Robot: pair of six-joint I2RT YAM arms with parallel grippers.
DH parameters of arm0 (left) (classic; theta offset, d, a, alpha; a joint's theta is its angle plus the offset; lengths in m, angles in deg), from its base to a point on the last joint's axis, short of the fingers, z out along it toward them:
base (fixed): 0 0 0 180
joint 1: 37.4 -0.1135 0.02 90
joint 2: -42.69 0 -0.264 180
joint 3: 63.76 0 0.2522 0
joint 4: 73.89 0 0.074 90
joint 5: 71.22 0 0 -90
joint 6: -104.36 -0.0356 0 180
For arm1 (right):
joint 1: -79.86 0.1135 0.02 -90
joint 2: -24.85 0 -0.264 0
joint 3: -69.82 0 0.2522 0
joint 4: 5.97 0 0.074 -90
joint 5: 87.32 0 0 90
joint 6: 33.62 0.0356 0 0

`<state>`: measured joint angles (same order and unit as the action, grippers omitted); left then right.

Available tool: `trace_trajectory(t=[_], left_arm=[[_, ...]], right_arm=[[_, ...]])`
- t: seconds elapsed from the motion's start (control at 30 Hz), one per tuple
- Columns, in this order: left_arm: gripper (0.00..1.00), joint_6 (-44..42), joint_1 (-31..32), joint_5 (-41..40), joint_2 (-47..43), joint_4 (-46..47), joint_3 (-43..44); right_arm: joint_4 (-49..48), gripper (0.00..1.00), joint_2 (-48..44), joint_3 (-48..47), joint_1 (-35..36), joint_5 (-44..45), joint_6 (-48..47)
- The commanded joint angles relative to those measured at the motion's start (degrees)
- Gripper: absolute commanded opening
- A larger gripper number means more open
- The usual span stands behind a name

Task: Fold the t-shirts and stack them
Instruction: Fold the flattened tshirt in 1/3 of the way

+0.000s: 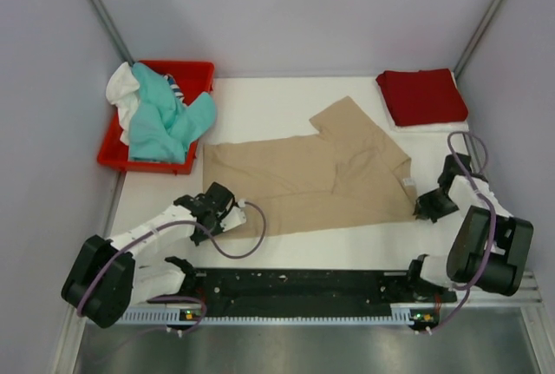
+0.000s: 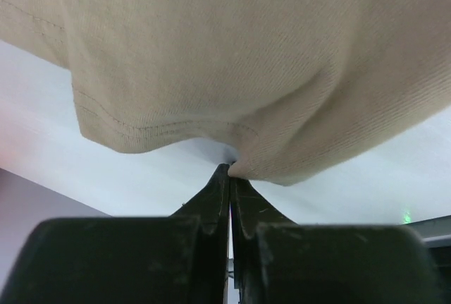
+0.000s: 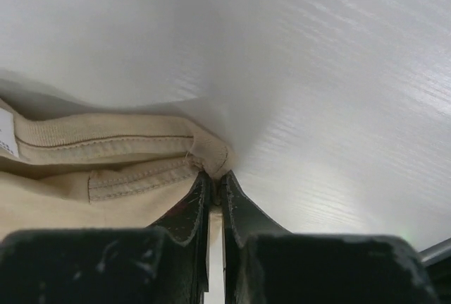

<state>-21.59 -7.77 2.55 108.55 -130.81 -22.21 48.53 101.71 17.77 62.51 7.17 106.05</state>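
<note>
The tan-beige t-shirt [image 1: 312,174] lies spread on the white table, hem to the left, collar to the right. My left gripper [image 1: 227,213] is shut on its hem at the near left corner; the cloth [image 2: 232,71] bunches just above the fingertips [image 2: 230,170]. My right gripper [image 1: 425,209] is shut on the collar edge [image 3: 211,152] at the near right corner. A dark red t-shirt [image 1: 422,95] lies folded at the back right. A teal t-shirt [image 1: 165,118] and a white t-shirt [image 1: 121,88] lie crumpled in the red tray.
The red plastic tray [image 1: 198,70] stands at the back left corner of the table. A black rail [image 1: 295,287] runs along the near edge between the arm bases. Grey walls close in on the left, back and right.
</note>
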Motion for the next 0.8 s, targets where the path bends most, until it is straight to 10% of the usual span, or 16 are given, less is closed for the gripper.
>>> trace_trajectory(t=[0.0,0.77], left_arm=[[0.00,1.14,-0.45,1.81,-2.31,-1.12,-0.29],[0.00,-2.90,1.31,9.81,-7.15,-27.15,11.58]], right_arm=[[-4.87,0.00,-3.10,5.40,-9.79,-0.97,0.95],[18.77,0.02,-25.36,2.34,-16.23,10.19,6.67]])
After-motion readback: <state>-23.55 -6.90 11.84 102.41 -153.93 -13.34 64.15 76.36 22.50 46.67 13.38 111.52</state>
